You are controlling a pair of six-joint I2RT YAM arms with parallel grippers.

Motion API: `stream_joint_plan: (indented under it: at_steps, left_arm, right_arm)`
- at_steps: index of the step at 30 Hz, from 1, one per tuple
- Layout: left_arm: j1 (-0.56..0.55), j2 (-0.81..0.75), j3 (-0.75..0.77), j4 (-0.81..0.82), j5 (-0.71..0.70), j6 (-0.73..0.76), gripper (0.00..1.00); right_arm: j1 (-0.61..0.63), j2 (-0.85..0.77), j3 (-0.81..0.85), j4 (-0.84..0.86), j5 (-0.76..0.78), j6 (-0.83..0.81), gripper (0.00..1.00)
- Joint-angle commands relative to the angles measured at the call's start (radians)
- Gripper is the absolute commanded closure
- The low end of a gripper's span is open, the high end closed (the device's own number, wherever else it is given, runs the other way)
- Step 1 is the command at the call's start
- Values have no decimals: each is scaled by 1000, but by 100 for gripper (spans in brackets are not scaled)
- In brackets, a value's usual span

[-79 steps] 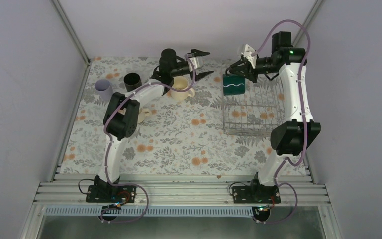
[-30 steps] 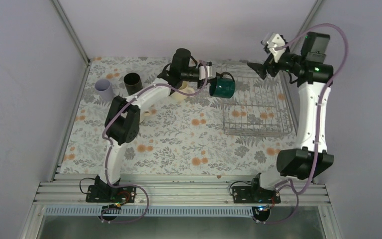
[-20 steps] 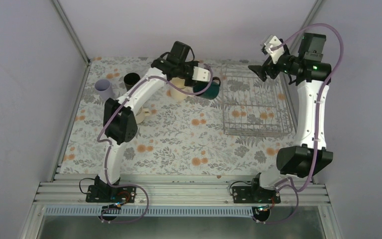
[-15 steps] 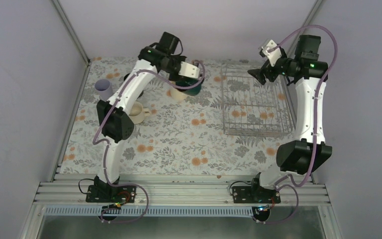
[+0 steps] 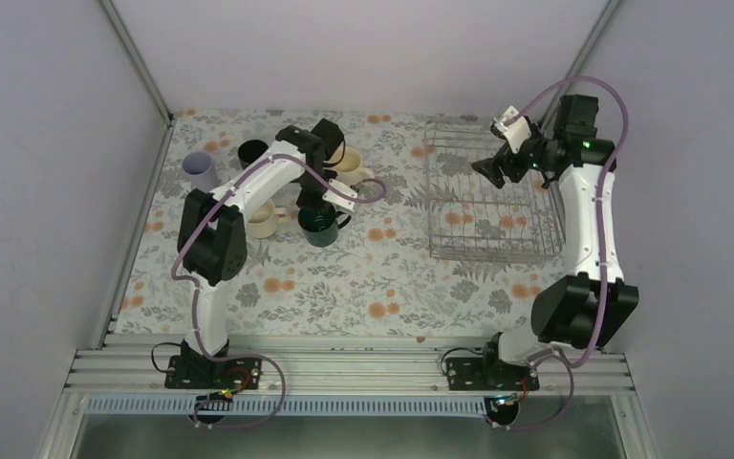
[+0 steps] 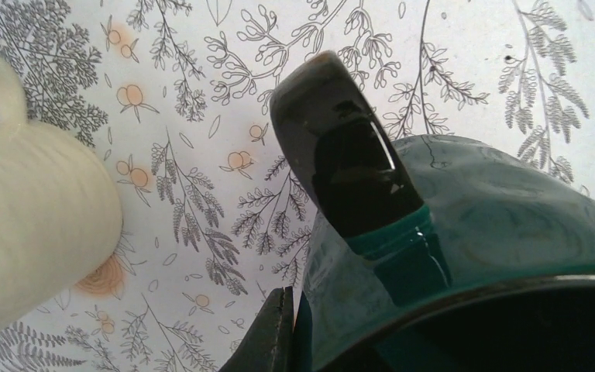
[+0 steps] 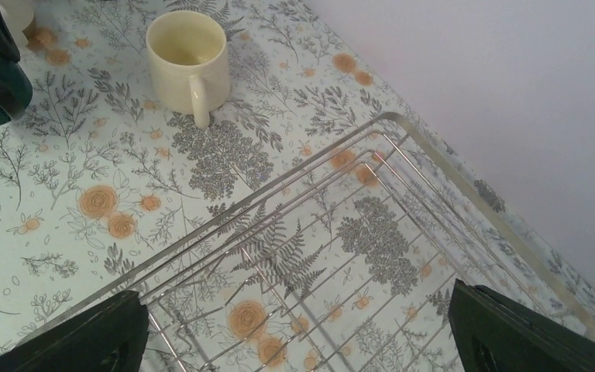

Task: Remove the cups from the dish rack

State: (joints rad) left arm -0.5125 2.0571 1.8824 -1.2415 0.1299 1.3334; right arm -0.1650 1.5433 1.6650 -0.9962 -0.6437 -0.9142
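My left gripper is shut on the rim of the dark green mug, one finger outside the wall. The mug is upright, low at the cloth, handle pointing right. Next to it is a cream mug. A second cream mug, the black mug and the lavender cup stand further back. My right gripper hangs open above the dish rack, which holds no cup.
A floral cloth covers the table. Metal frame posts and grey walls close in the left, right and back. The aluminium rail with both arm bases runs along the near edge.
My left arm has swung the green mug from beside the rack to the left and nearer, lowering it beside a cream mug. My right gripper, now open, has dropped over the rack.
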Motion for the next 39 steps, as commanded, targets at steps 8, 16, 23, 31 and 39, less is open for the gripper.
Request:
stream_joint_plan:
  at_steps: [8,16,23,31,39]
  left_arm:
    - [-52,-49,-174,271,-126,-121,98]
    - [-63,-13,-170,382,-185,-169,93]
    - [-70,-32,-180,417,-182,-173,64]
    - [-72,-190,-261,511,-202,-198,0]
    - [50,-683,-586,826,-193,-413,0]
  right_arm:
    - [2,-219,-213,149,19,77,0]
    - [1,-291,-273,161,4,101,0]
    - [1,-342,-293,167,25,107,0]
    - [1,-438,-362,185,71,114,0]
    - [-1,-715,-702,461,130,319,0]
